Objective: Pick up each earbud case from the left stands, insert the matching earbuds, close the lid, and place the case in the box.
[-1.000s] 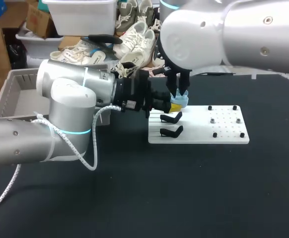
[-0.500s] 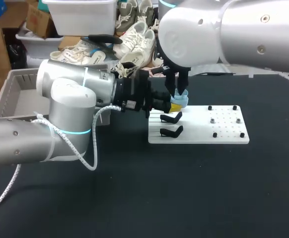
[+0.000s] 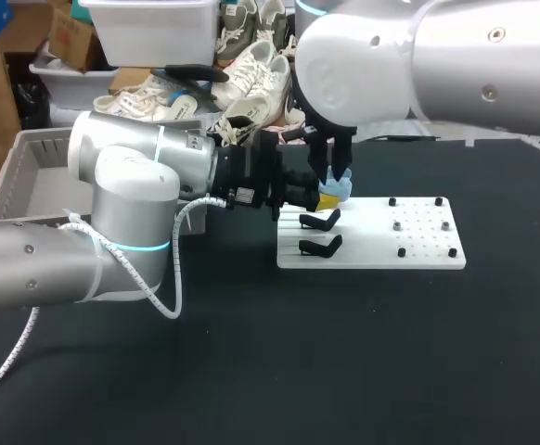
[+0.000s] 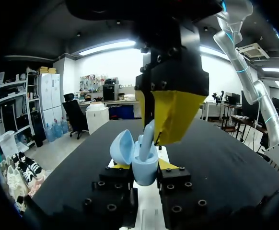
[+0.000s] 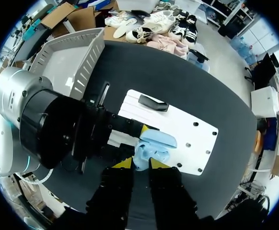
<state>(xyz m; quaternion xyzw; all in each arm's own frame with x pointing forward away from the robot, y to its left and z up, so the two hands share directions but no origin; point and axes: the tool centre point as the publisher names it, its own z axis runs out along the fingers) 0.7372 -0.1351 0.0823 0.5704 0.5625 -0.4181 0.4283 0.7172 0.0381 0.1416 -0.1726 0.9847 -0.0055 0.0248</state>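
Right arm has edged slightly leftward over the last second; left arm unchanged. One light-blue earbud case (image 4: pixel 144 171), lid open, is clamped in the left gripper (image 4: pixel 140 165) over the white board (image 3: pixel 418 246). One earbud (image 4: pixel 146 139), pinched by the right gripper (image 5: pixel 139 164), stands in the case. Two black stands (image 3: pixel 321 221) (image 3: pixel 321 246) sit on the board. Black table (image 3: pixel 344 352); one grey box (image 3: pixel 38 185) far left.

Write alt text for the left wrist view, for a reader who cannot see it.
The left pincer grips a light blue earbud case from both sides, its lid open. From above, the right pincer holds a matching earbud with its lower end at the case's opening. A white board lies below, on the black table.
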